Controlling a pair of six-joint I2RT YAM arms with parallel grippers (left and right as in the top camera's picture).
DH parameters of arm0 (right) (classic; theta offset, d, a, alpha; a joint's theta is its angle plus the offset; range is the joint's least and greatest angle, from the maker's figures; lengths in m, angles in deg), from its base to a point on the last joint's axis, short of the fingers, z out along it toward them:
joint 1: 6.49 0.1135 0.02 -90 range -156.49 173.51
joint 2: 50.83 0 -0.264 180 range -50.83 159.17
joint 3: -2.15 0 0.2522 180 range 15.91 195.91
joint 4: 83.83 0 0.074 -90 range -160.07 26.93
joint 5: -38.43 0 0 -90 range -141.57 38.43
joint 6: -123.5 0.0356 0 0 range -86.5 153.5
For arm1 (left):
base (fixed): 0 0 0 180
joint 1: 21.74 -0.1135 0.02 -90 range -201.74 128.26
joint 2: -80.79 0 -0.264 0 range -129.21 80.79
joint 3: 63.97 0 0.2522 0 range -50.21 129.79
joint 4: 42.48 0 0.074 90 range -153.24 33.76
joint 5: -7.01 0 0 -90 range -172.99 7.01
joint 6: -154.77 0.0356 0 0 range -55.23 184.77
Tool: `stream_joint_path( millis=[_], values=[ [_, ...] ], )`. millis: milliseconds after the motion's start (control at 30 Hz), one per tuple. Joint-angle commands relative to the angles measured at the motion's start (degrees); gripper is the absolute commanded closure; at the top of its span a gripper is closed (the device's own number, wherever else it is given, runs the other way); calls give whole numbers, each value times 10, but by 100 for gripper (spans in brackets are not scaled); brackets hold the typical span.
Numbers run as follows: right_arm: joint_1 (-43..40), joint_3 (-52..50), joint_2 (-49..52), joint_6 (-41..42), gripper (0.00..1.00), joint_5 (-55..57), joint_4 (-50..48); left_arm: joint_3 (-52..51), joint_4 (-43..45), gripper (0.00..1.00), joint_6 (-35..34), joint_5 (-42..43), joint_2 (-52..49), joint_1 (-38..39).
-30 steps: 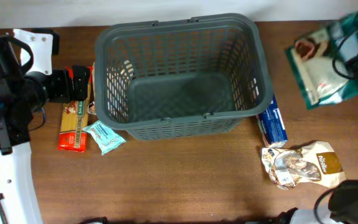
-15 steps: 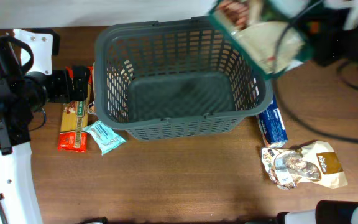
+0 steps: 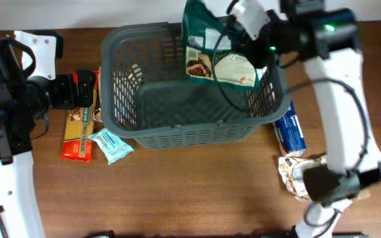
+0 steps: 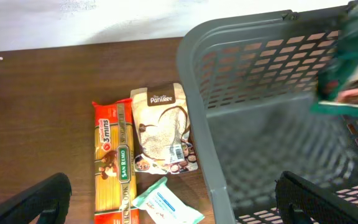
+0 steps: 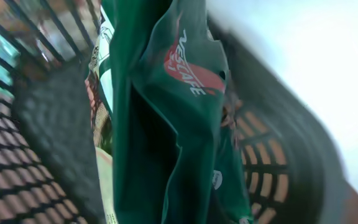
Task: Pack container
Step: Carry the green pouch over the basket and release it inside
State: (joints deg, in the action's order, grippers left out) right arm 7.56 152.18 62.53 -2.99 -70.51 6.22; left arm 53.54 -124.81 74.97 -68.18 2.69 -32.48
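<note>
One bag [image 3: 213,56]: green, pinched tight in right jaws, above basket [image 3: 190,135]
Left jaws: spread wide, holding nothing

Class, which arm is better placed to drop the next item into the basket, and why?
Right. The right gripper holds the green Nescafe bag over the basket; the left gripper is open, empty, outside it by the San Remo pasta packet.

Green bag [image 3: 213,56] motion-smeared in left wrist view, small print unreadable, basket [image 4: 194,124] cropped right and bottom in left wrist view, pasta packet [image 4: 114,168] bottom cropped, left gripper [image 4: 173,186] fingers cropped, blue packet [image 3: 290,132] partly under basket, crinkled bag [image 3: 291,173] partly behind right arm [image 3: 339,92]
</note>
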Motion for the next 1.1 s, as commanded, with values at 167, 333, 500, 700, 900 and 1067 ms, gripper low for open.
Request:
stream_joint_path(
  millis=[167,333,500,700,900,1067],
  values=[
    [2,15,43,-71,96,-66,-12,9,-1,1,-5,9,7,-3],
    [2,15,48,-72,97,-68,-13,9,-1,1,-5,9,7,-3],
    [2,24,42,-27,27,-70,-12,9,-1,1,-5,9,7,-3],
    [0,100,-25,35,23,-7,17,9,-1,1,-5,9,7,-3],
    [-51,155,-118,122,22,97,95,9,-1,1,-5,9,7,-3],
    [-178,154,-157,165,22,96,169,9,-1,1,-5,9,7,-3]
  ],
)
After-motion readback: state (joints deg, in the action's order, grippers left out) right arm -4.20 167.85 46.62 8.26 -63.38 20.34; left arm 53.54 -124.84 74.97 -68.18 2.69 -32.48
